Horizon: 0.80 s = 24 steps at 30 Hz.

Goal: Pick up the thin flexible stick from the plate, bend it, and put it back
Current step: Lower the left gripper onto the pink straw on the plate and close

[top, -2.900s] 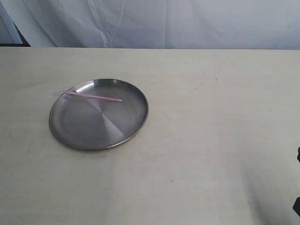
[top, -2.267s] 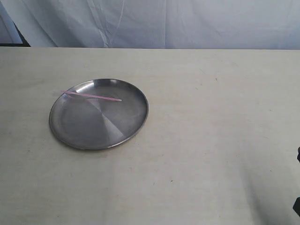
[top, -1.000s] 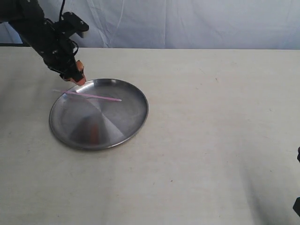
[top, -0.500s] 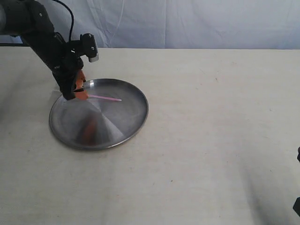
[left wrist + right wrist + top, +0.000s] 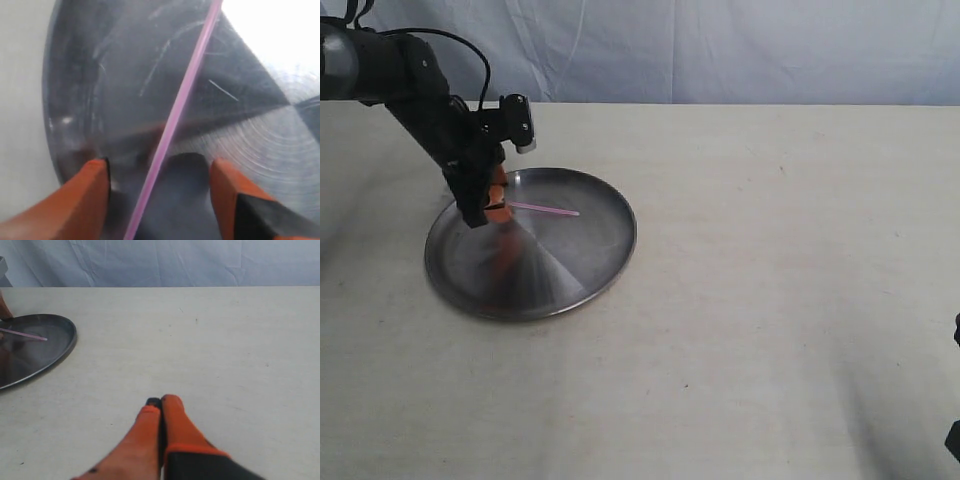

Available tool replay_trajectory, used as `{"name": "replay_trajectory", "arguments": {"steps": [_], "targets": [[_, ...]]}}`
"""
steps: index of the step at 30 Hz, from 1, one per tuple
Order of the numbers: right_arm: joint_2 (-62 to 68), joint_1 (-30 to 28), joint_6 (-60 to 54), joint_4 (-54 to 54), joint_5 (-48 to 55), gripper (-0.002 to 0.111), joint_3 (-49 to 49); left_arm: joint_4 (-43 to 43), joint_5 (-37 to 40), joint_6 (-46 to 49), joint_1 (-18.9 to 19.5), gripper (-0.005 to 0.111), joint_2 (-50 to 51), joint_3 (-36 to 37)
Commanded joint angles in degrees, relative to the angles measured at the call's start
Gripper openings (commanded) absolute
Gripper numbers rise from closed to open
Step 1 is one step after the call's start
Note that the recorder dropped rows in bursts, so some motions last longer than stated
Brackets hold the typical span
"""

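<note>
- plate (image 5: 550, 285) on table (image 5: 770, 300), left of centre.
- stick (image 5: 548, 210) in plate's far half, lying left-right.
- L gripper (image 5: 493, 208) over plate's far-left part, fingers either side of stick's left end.
- R gripper (image 5: 159, 407) over table, well right of plate.

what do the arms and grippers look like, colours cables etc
The left arm is black with rounded links, a thin black cable looping over it and a small pale block at the wrist. The left gripper and right gripper both have orange, tapering fingers on black bases. No markings are readable.
</note>
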Motion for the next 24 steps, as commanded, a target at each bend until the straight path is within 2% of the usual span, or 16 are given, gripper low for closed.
{"name": "replay_trajectory", "arguments": {"steps": [1, 10, 24], "targets": [[-0.35, -0.33, -0.03, -0.18, -0.42, -0.001, 0.10, -0.13, -3.01, -0.02, -0.14, 0.056, -0.09, -0.26], [-0.35, -0.33, -0.03, -0.18, -0.42, -0.001, 0.10, -0.13, -3.13, -0.13, -0.14, 0.054, -0.09, -0.26], [-0.35, -0.33, -0.03, -0.18, -0.42, -0.001, 0.10, 5.20, -5.31, -2.65, -0.14, 0.053, 0.00, -0.26]]}}
